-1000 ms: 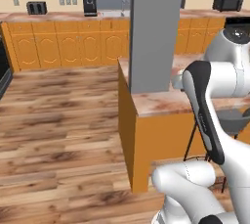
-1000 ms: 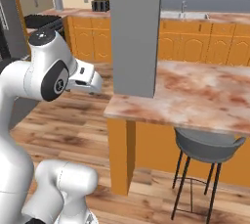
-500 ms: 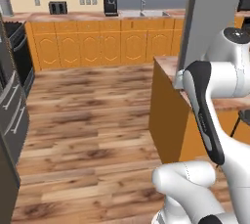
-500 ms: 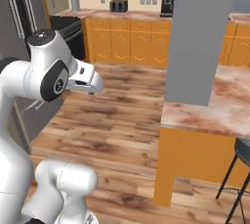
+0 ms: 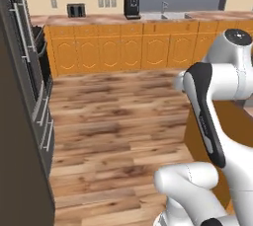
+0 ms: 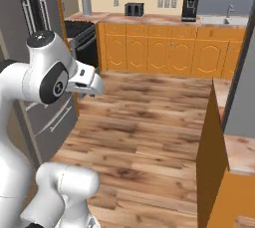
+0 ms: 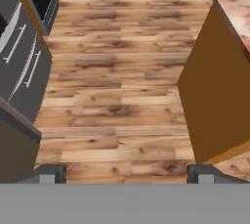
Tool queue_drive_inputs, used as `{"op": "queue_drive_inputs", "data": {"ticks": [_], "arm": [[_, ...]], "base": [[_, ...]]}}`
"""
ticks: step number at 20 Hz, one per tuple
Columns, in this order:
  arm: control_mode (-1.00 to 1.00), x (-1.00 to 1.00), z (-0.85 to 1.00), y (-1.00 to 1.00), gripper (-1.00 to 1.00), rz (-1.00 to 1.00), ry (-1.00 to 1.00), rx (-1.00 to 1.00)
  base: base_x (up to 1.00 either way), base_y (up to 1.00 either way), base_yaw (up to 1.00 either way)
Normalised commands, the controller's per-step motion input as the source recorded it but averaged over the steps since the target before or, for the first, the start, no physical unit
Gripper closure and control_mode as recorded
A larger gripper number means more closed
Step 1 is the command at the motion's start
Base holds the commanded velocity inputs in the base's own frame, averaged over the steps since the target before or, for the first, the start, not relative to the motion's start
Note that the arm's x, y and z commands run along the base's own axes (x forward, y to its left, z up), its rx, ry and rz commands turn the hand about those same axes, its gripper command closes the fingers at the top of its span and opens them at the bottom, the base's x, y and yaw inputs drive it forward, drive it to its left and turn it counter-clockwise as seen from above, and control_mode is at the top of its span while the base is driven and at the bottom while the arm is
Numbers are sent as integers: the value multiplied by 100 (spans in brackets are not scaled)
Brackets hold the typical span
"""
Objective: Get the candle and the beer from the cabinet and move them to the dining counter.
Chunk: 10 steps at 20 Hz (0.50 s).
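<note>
My gripper (image 7: 126, 173) is open, with nothing between its two dark fingertips (image 7: 49, 172); it points down at bare wooden floor (image 7: 117, 96). The dining counter, a marbled slab (image 7: 237, 10) on an orange base (image 7: 215, 96), lies to the right of the gripper. From the right base view the same counter (image 6: 240, 153) sits at the right edge, with my hand (image 6: 85, 79) held out over the floor well to its left. The candle, the beer and the cabinet are out of view.
A tall dark steel fridge (image 5: 20, 121) stands close on the left, with a black oven (image 6: 82, 40) beyond it. Low orange cupboards (image 5: 123, 47) line the far wall, carrying a toaster (image 5: 75, 10), a coffee machine (image 5: 131, 6) and a sink (image 5: 163, 15). A grey pillar (image 6: 241, 67) rises from the counter.
The whole picture has swung, so the base has turned: the counter and pillar slid to the right edge and the fridge came in at the left. The gripper stays open.
</note>
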Motion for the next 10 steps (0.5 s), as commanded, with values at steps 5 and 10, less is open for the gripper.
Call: {"op": "queue_drive_inputs", "data": {"ticks": [5,10], "arm": [[100,0,0,0,-100,0,0,0],[100,0,0,0,-100,0,0,0]], "base": [[100,30,-6],[100,4,-5]]}}
